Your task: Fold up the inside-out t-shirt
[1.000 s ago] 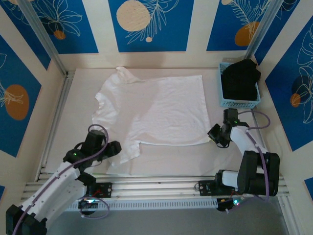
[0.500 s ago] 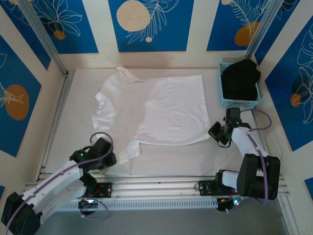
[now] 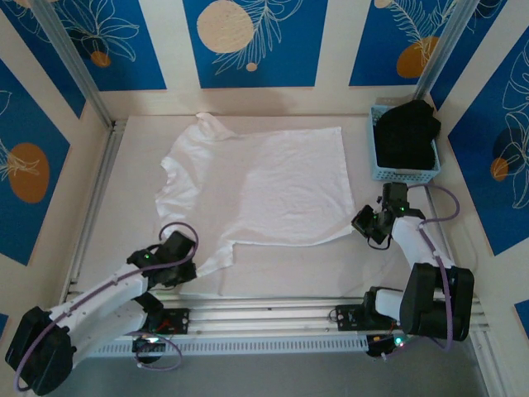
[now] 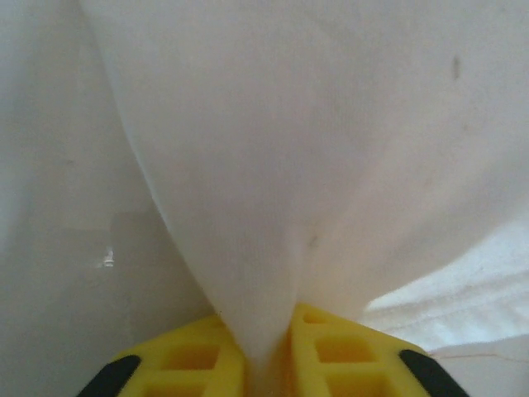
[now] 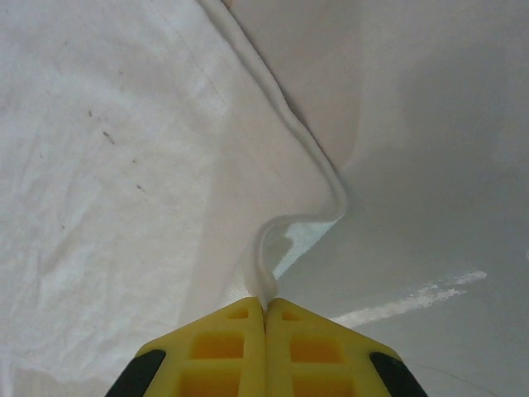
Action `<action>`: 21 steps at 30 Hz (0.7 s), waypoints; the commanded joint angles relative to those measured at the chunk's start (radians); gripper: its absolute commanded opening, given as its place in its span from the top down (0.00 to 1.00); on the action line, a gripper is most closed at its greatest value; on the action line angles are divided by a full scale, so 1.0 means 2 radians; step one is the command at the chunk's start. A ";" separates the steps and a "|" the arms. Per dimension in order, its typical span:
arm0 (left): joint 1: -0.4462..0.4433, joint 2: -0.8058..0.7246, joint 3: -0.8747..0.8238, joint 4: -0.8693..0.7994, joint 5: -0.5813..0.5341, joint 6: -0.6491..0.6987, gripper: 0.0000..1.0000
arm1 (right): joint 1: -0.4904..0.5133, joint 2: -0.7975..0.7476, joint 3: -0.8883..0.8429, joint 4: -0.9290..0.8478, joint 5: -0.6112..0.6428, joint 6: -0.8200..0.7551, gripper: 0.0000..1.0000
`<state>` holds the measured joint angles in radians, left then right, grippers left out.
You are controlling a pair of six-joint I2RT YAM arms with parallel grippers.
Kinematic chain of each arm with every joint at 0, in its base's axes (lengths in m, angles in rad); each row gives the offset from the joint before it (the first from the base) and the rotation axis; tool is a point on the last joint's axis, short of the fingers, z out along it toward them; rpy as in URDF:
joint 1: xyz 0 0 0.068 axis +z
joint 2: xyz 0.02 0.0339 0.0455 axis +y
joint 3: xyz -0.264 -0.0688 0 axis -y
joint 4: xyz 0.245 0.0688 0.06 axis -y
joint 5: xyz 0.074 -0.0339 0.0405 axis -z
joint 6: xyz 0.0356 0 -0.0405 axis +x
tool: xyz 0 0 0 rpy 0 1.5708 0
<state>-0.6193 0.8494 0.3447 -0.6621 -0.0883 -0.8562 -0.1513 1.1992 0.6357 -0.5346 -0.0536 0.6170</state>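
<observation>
Pinching t-shirt: left gripper, right gripper.

The white-and-black left arm and right arm carry looped purple cables; yellow fingers show square recesses behind their tips.

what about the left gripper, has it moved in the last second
Yes. The left gripper has drawn back toward the near rail, and it now pinches the shirt at its near sleeve.

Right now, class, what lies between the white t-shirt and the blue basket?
Bare table: the top view shows a pale strip with nothing on it between the t-shirt and the basket.
</observation>
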 commanded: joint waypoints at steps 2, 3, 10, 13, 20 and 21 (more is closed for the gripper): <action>-0.005 -0.026 -0.012 0.036 0.030 -0.003 0.94 | -0.004 -0.014 -0.005 -0.002 -0.009 -0.006 1.00; -0.005 -0.034 -0.010 0.031 0.028 -0.002 0.96 | -0.006 -0.016 -0.005 -0.003 -0.007 -0.007 1.00; -0.004 -0.092 0.032 -0.028 0.016 0.000 1.00 | -0.027 -0.053 -0.011 -0.010 -0.014 -0.009 1.00; 0.007 -0.108 0.064 -0.045 0.000 0.019 1.00 | -0.029 -0.066 -0.005 -0.007 -0.021 -0.009 1.00; 0.106 -0.063 0.152 -0.043 0.025 0.123 1.00 | -0.031 -0.011 0.049 0.005 -0.035 -0.034 1.00; 0.123 -0.054 0.157 -0.035 0.037 0.131 1.00 | -0.032 0.000 0.057 0.008 -0.034 -0.035 1.00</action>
<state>-0.4397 0.7105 0.6102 -0.7231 -0.0513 -0.7048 -0.2070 1.1580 0.6922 -0.5350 -0.0944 0.5819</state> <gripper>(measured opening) 0.039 0.041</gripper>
